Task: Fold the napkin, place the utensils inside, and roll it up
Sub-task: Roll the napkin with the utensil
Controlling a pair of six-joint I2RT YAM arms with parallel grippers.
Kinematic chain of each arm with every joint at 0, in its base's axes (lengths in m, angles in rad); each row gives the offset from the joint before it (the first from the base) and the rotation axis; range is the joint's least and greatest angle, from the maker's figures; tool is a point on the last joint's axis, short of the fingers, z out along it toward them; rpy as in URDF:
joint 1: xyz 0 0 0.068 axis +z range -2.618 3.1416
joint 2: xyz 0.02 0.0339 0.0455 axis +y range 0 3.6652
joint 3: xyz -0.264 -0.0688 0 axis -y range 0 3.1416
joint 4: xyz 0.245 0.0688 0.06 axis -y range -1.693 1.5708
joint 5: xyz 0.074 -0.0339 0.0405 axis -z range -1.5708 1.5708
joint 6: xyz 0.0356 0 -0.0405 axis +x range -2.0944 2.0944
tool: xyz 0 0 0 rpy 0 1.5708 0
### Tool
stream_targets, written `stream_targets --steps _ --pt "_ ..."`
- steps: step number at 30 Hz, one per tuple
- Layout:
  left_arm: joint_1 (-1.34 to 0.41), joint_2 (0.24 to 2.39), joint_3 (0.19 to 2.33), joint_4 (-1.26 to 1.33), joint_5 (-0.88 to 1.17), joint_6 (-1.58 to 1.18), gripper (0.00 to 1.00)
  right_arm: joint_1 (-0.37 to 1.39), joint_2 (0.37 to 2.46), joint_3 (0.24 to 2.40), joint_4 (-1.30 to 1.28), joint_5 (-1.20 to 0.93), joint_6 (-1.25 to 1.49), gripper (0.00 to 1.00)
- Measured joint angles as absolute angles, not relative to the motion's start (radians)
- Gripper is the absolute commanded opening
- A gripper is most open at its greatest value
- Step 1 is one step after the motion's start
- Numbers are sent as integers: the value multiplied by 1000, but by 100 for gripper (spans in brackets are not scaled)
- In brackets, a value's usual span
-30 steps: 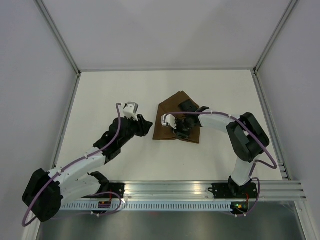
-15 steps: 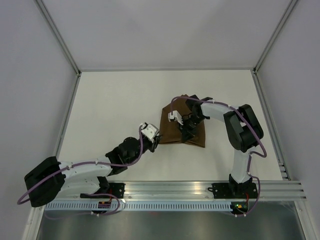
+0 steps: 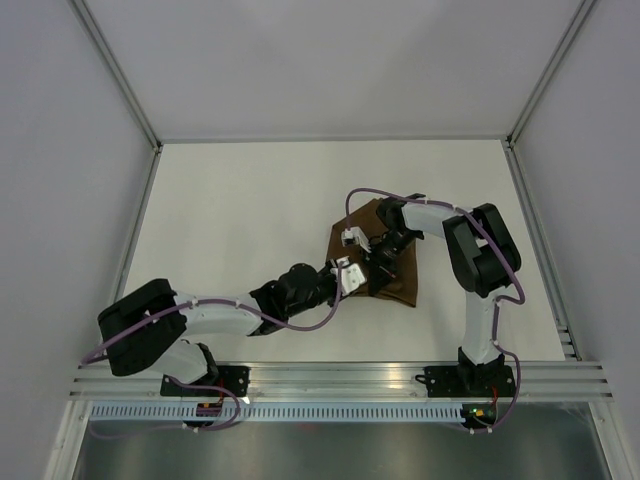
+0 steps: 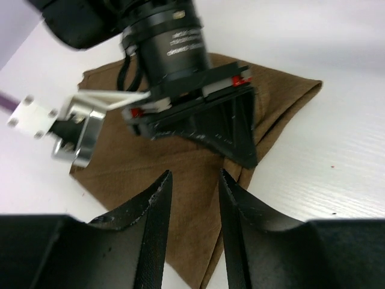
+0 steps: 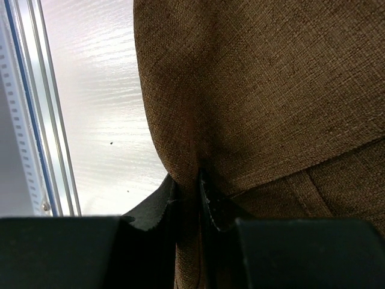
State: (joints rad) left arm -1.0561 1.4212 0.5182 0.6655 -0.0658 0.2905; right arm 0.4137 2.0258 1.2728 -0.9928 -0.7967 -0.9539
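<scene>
We note the right pincer (image 5: pixel 187 183) pinching a fold of the napkin (image 5: pixel 258 90). Left pincer (image 4: pixel 192 180) stands spread over its near-left edge on the tabletop (image 3: pixel 230 200).

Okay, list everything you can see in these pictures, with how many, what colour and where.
napkin: one, dark brown, folded on the table right of centre, under both pincers
table: one, white, fills the enclosure floor
rail: one, silver, along the near table edge
walls: three, pale grey, left, right and far sides
cables: two, purple, one running along each arm
left arm: one, white and black, reaching right to the napkin's near-left edge
right arm: one, white and black, bent over the napkin
left pincer: one, black, open above the napkin's edge
right pincer: one, black, pinched shut on a fold of the napkin
</scene>
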Motion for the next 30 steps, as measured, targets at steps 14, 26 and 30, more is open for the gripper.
stream_targets --steps 14,26,30 --pt "-1101 1605 608 599 28 396 44 394 2067 1280 -1047 -844 -937 3" --pt "-1143 1717 611 602 14 462 45 389 2091 1288 -1083 -861 -930 2" --pt "-1158 1736 613 624 -29 498 46 389 2094 1290 -1086 -861 -930 1"
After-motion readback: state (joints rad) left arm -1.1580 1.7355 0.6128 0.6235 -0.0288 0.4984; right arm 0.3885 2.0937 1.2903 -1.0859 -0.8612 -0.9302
